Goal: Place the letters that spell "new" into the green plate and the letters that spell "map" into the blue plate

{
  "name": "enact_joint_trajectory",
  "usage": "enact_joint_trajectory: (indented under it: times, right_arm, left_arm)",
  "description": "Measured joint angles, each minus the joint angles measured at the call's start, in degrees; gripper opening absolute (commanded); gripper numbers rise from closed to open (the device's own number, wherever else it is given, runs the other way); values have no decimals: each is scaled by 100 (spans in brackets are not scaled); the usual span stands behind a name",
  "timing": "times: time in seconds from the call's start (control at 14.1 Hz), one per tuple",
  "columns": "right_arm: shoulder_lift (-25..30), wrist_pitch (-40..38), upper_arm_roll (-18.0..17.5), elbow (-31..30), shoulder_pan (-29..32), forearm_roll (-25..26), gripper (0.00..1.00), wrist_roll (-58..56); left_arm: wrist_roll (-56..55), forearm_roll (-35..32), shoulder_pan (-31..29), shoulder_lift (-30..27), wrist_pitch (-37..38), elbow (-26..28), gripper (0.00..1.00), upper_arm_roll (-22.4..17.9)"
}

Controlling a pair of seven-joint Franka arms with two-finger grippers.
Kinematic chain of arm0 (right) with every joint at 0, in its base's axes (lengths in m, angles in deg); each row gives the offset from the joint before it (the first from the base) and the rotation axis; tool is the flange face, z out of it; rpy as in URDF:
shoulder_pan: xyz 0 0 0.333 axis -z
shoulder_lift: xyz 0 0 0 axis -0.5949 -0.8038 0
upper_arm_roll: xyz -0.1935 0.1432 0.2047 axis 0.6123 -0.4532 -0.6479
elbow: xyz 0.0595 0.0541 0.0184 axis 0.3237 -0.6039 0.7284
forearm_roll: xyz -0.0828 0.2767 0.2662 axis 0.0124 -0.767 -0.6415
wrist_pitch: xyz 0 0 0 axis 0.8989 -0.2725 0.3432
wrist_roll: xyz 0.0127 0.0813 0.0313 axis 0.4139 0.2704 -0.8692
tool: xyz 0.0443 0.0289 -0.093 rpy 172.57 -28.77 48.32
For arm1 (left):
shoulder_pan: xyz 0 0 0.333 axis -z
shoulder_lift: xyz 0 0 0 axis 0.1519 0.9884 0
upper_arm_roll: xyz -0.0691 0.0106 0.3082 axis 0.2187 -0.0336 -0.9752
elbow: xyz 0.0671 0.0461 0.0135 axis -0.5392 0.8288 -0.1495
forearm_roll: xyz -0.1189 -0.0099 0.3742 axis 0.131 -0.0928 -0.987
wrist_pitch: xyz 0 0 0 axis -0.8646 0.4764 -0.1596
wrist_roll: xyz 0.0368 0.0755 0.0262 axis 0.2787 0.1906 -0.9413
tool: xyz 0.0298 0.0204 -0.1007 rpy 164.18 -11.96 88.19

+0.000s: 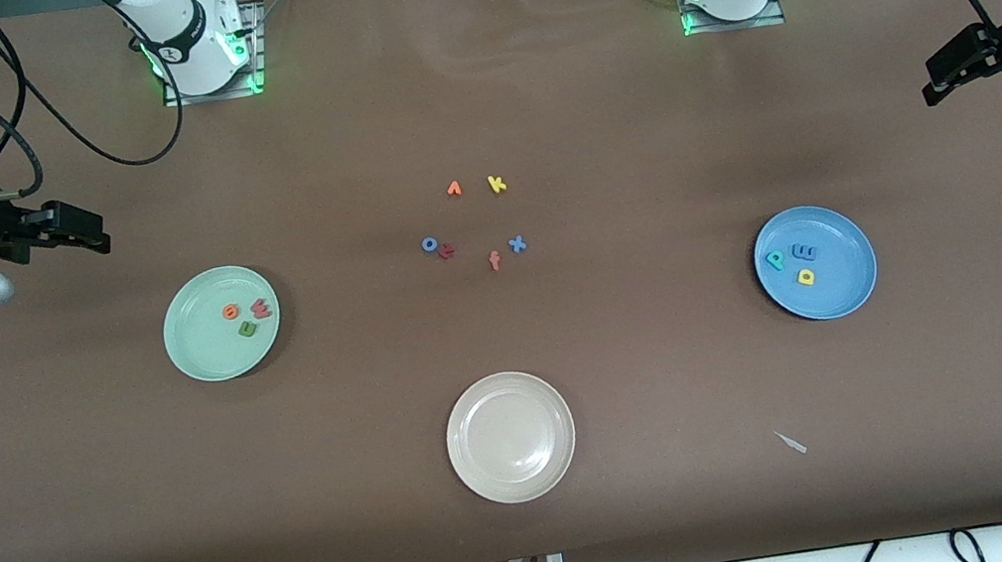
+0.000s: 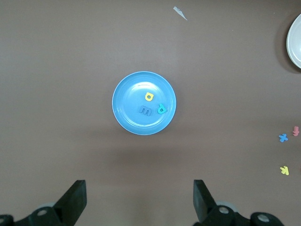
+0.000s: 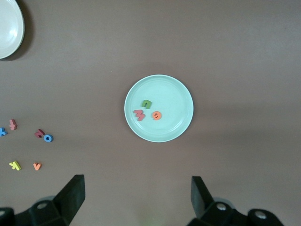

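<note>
The green plate [image 1: 206, 356] [image 3: 175, 106] lies toward the right arm's end and holds the olive n [image 1: 247, 329] [image 3: 147, 104], the salmon w [image 1: 261, 309] [image 3: 139, 114] and the orange e [image 1: 230, 312] [image 3: 156, 115]. The blue plate [image 1: 842, 287] [image 2: 130, 117], toward the left arm's end, holds the blue m [image 1: 803, 252] [image 2: 146, 110], the teal p [image 1: 775, 259] [image 2: 161, 109] and the yellow a [image 1: 805, 277] [image 2: 149, 97]. My right gripper [image 1: 90, 237] [image 3: 138, 195] hangs open and empty over bare table beside the green plate. My left gripper [image 1: 936, 91] [image 2: 139, 197] hangs open and empty beside the blue plate.
A beige-white plate [image 1: 514, 460] sits empty near the front edge. Several loose letters lie mid-table: an orange v-like one [image 1: 453, 189], a yellow k [image 1: 497, 184], a blue o [image 1: 429, 244], a salmon f [image 1: 495, 261], a blue x [image 1: 516, 243]. A white scrap [image 1: 791, 442] lies nearer the camera than the blue plate.
</note>
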Motion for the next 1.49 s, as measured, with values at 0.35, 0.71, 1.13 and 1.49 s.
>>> enact_joint_trajectory:
  times: [0.35,0.71,1.13,1.49]
  right_arm:
    - [-17,0,0,0,0,0,100,-10]
    - [-34,0,0,0,0,0,100,-16]
    - [-40,0,0,0,0,0,100,-26]
    - [-40,0,0,0,0,0,100,-34]
  left_arm:
    - [264,-127,0,-4,-3,0,100,14]
    - [350,-200,-12,-11,-3,0,100,20]
    - [378,-200,-33,-26,-3,0,100,20]
    - [381,-200,-40,-37,-3,0,100,16]
